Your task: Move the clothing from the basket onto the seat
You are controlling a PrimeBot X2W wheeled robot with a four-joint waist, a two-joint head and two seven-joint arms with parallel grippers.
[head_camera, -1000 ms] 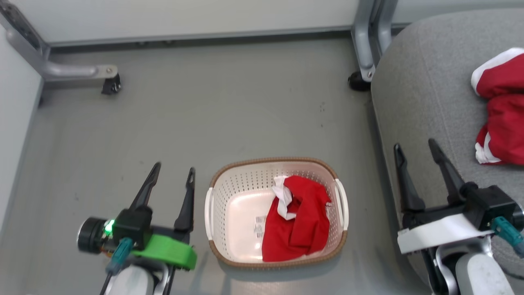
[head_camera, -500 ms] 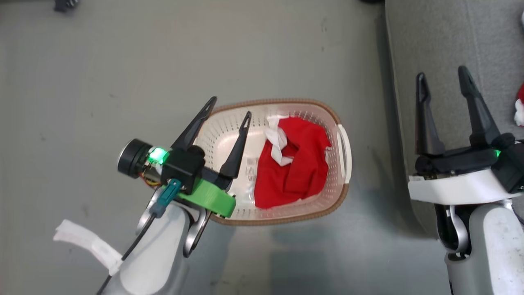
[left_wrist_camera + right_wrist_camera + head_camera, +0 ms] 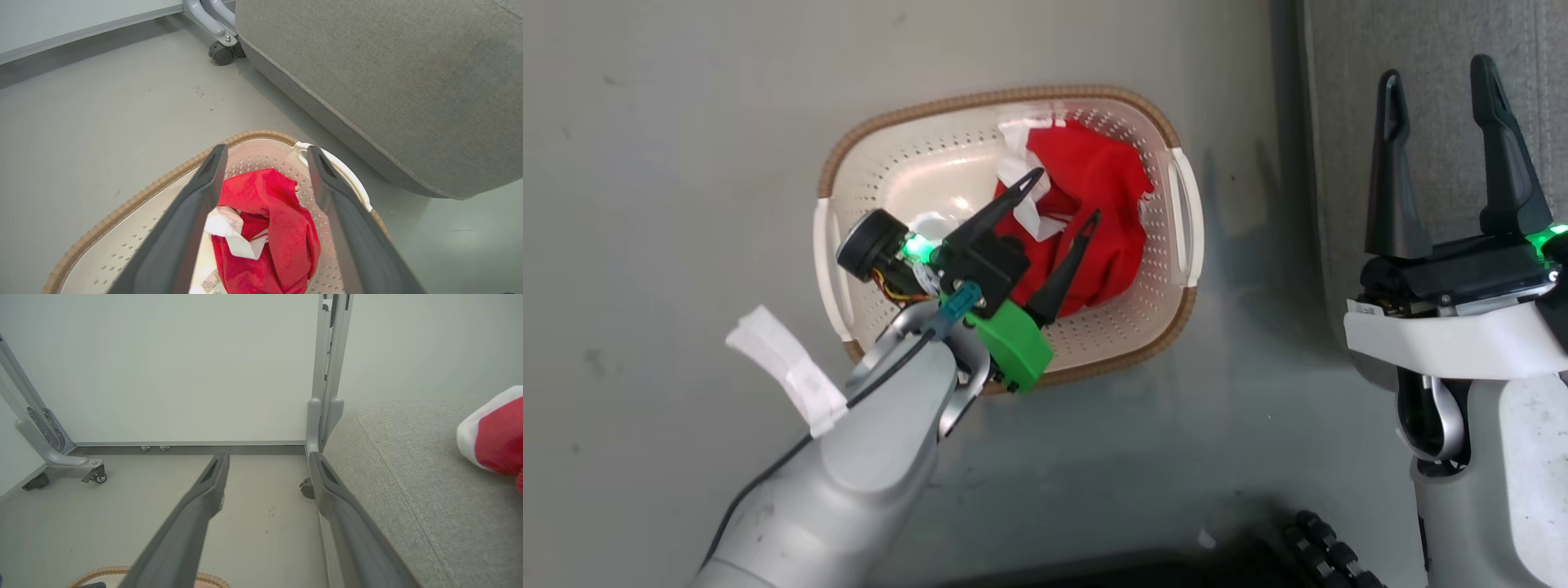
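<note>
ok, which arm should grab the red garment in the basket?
Left. The left gripper hangs open above the basket, with its fingers over the red garment. The right gripper is open too, but it sits over the couch seat, off to the basket's side.

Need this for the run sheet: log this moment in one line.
stage: pre-grasp | left gripper: open, above red clothing in basket | right gripper: open, empty, by seat edge | grasp: none yet

The left gripper (image 3: 1066, 194) hides part of the red garment (image 3: 1107, 175) and the basket's (image 3: 907, 110) near rim. A second red garment (image 3: 496, 445) on the seat (image 3: 408, 490) is cut off by the right wrist view's edge.
</note>
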